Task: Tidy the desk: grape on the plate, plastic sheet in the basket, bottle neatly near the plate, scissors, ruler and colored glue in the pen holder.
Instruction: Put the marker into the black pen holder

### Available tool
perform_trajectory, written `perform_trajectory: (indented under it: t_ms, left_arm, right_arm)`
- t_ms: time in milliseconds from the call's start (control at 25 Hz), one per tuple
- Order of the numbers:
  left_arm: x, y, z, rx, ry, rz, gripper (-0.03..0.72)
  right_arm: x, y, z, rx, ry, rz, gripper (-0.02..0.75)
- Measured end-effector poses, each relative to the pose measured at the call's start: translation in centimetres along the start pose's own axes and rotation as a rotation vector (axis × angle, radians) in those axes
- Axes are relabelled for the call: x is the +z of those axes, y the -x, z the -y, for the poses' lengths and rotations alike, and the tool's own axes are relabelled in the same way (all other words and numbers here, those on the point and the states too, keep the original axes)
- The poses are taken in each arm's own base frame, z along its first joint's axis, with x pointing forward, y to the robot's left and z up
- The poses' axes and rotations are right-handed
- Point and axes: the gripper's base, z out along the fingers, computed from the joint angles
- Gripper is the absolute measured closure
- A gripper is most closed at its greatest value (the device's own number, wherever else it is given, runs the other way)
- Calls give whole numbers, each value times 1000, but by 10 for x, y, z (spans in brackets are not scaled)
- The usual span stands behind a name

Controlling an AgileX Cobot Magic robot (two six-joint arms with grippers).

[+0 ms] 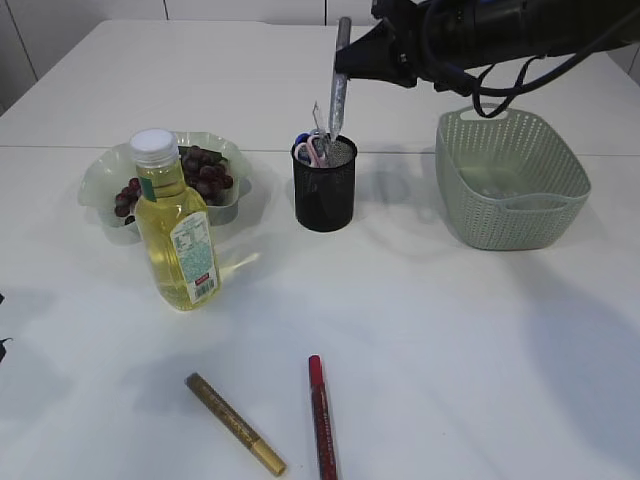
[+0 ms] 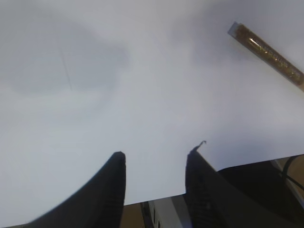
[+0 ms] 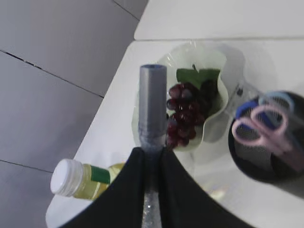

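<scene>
Holds the left claw (image 2: 156, 154) apart and empty, low over the table (image 2: 142, 95) well in front of the holder (image 1: 324, 190), likely parked until the next pick. Leaves 2 glues flat in front of the holder, not yet collected: gold glue (image 1: 235, 424) front-left, red glue (image 1: 321, 430) straight in front, each lying free and easy to grab. Stands the bottle (image 1: 175, 235) upright, front-left of the holder and just in front of the plate (image 1: 100, 185), so probably counts as placed. Shows the grape (image 1: 205, 175) on the plate, left of the holder. Shows scissors (image 1: 312, 148) handles-up inside the holder, with a clear strip beside them, probably the ruler (image 1: 318, 120). Clamps the right claw (image 1: 365, 60) just above the middle of the silver glue (image 1: 339, 90), tube hanging near upright with its tip just above the holder's rim and the scissors: gripped clear of the lower end, it seems, so that the tube can drop in among what stands there. Sets the basket (image 1: 510, 175) right of the holder; cannot tell whether the sheet lies inside. Offers a plain white, matt tabletop with a seam running behind the holder; beyond it, pale panelled wall.
</scene>
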Motion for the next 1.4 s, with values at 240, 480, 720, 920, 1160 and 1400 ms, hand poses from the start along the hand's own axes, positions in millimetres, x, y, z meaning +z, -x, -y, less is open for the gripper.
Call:
perform_trajectory:
  t_ms: [240, 480, 720, 920, 1160, 1400]
  left_arm:
    - [0, -2, 0, 0, 2, -21, 380]
    - [0, -2, 0, 0, 2, -21, 380]
    - [0, -2, 0, 0, 2, -22, 380]
    - [0, -2, 0, 0, 2, -22, 380]
    - [0, -2, 0, 0, 2, -22, 380]
    - [0, -2, 0, 0, 2, -22, 380]
  right_arm:
    - [-1, 15, 4, -281, -56, 158, 662]
    - [14, 11, 25, -423, -76, 228, 662]
    - [32, 0, 54, -477, -103, 236, 663]
    - [40, -8, 67, -515, -115, 215, 663]
    - [42, -9, 68, -554, -101, 214, 664]
    - [47, -2, 69, -580, -80, 235, 665]
